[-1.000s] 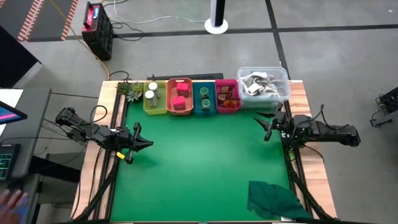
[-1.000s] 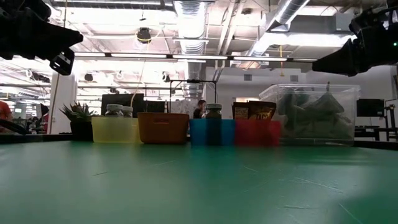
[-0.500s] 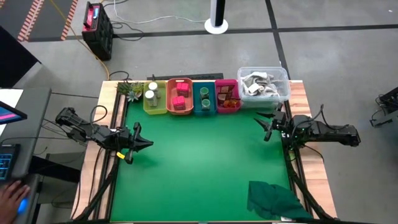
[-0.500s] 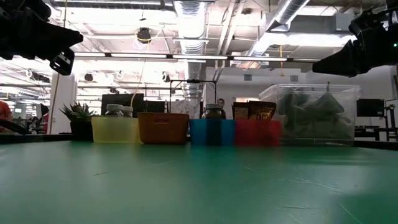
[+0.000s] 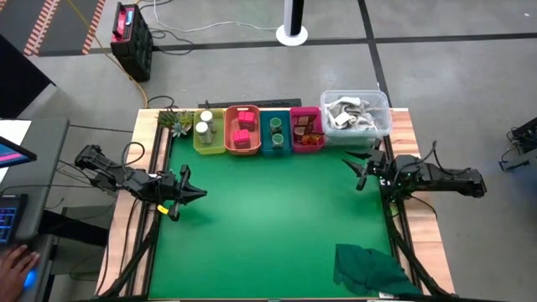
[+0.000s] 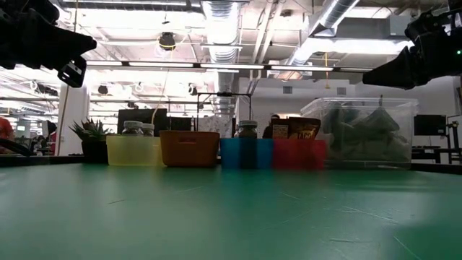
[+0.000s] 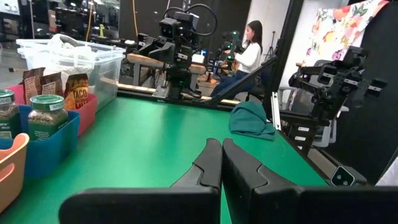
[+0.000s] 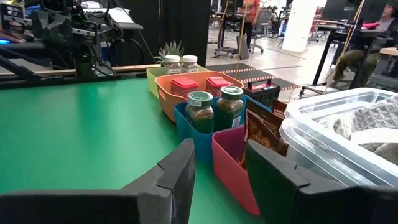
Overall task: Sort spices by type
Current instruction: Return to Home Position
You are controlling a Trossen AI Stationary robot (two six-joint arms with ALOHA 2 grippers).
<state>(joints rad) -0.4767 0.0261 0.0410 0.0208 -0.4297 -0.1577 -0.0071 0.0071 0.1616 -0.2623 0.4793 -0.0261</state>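
The spices sit sorted in four trays along the table's far edge. White-capped jars [image 5: 204, 127] stand in the yellow tray, red-capped jars stand in the orange tray, green-lidded jars [image 5: 275, 130] stand in the blue tray, and brown sachets [image 5: 307, 131] stand in the pink tray. My left gripper [image 5: 201, 194] hovers shut above the table's left side, its fingers [image 7: 222, 158] closed together. My right gripper [image 5: 353, 170] hovers open above the right side, near the pink tray [image 8: 231, 163]. Neither holds anything.
A clear plastic bin [image 5: 357, 113] stands to the right of the trays at the far right corner. A small plant [image 5: 177, 120] stands at the far left corner. A crumpled dark green cloth [image 5: 369, 267] lies at the near right. The green mat [image 5: 268, 218] spreads between the arms.
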